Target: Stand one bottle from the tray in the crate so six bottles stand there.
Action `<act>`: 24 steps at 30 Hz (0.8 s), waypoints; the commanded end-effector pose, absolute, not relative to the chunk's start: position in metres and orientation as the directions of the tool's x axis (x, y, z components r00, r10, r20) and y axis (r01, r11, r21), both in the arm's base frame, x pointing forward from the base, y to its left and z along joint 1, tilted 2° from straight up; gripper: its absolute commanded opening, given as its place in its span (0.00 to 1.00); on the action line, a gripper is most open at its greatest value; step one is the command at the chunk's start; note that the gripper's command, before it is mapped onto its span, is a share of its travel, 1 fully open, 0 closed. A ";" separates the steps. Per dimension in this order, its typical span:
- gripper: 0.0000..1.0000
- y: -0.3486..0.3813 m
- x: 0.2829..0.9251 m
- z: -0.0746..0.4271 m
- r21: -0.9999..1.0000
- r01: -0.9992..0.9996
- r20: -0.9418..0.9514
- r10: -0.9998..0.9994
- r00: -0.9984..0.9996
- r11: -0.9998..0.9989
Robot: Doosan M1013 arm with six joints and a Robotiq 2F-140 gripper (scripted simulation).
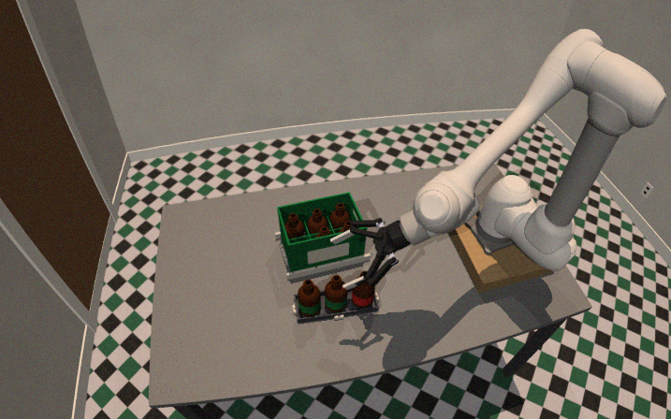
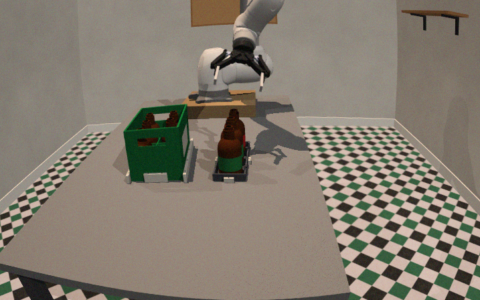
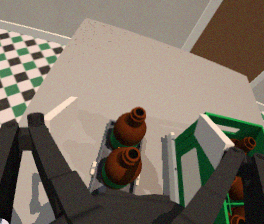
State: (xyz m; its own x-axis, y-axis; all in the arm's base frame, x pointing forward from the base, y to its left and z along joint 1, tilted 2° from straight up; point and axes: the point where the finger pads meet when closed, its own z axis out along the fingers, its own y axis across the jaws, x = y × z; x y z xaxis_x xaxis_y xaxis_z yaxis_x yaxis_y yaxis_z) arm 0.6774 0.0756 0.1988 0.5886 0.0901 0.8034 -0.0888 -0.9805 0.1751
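Observation:
A green crate stands on the grey table with several brown bottles upright in its cells. Its front left cell looks empty. A dark tray in front of the crate holds three upright brown bottles: two with green labels and one with a red label. My gripper is open and empty. It hangs well above the table, over the gap between the crate and the red-label end of the tray. The wrist view shows two tray bottles below and the crate at the right.
The arm's base stands on a wooden block at the table's right end. The crate and tray sit side by side with a narrow gap. A dark door is on the left wall, and a shelf is high on the right wall in the exterior view.

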 end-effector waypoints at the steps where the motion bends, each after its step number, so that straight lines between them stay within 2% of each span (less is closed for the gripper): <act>1: 1.00 0.070 0.677 0.198 0.171 -0.107 0.782 0.069 0.619 -0.979; 24: 1.00 0.034 0.673 0.195 0.095 -0.209 0.696 -0.085 0.713 -0.973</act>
State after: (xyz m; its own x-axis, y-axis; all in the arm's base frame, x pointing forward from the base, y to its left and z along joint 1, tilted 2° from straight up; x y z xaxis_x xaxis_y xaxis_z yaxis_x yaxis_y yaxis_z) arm 0.6734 0.0425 0.1949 0.6830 -0.0469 0.7289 -0.1853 -0.9764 0.1108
